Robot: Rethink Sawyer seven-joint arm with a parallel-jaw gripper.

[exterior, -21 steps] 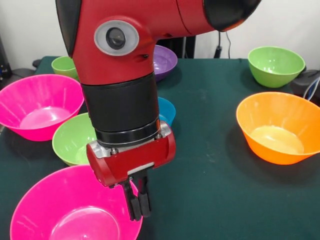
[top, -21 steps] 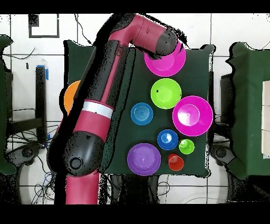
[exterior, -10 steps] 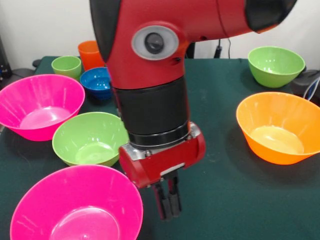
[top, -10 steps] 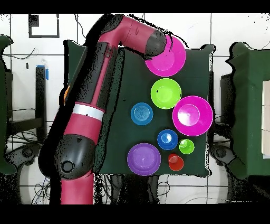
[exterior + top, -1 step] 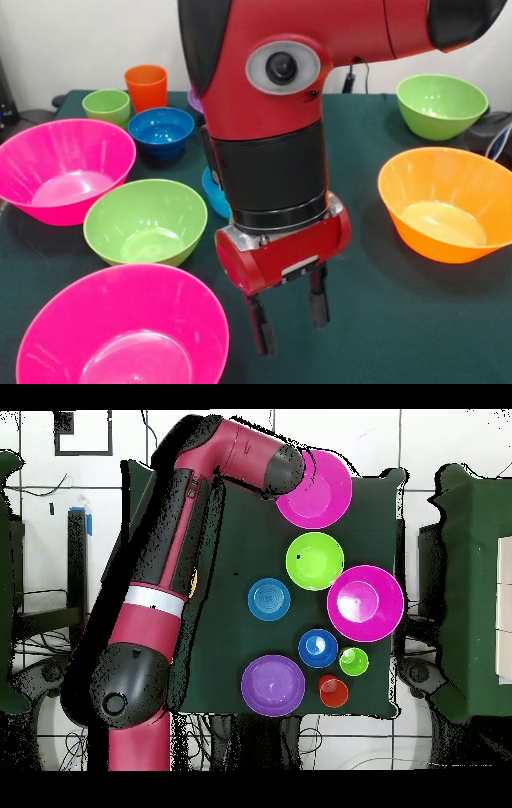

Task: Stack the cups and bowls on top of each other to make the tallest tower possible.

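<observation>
My gripper (image 5: pixel 290 318) hangs open and empty over bare cloth, just right of the near big pink bowl (image 5: pixel 120 332) (image 5: pixel 318 489). Left of it are a green bowl (image 5: pixel 144 220) (image 5: pixel 315 560) and a second pink bowl (image 5: pixel 60 168) (image 5: pixel 365 603). Farther back stand a blue bowl (image 5: pixel 162 130) (image 5: pixel 318 648), the orange cup (image 5: pixel 146 86) (image 5: pixel 333 691) and the light-green cup (image 5: pixel 106 106) (image 5: pixel 353 661). The arm half hides another blue bowl (image 5: pixel 210 194) (image 5: pixel 269 599). Overhead, the purple bowl (image 5: pixel 273 684) shows. Everything stands singly; no tower is in view.
A big orange bowl (image 5: pixel 448 200) sits to the right of my gripper, with a green bowl (image 5: pixel 442 104) behind it near the table's corner. A dark object (image 5: pixel 492 132) lies at the right edge. The arm (image 5: pixel 190 544) covers the overhead view's left side.
The arm has swung rightward in the front view, off the near pink bowl's rim. Its fingers, shut before, have spread open. The bowls and cups stayed put.
</observation>
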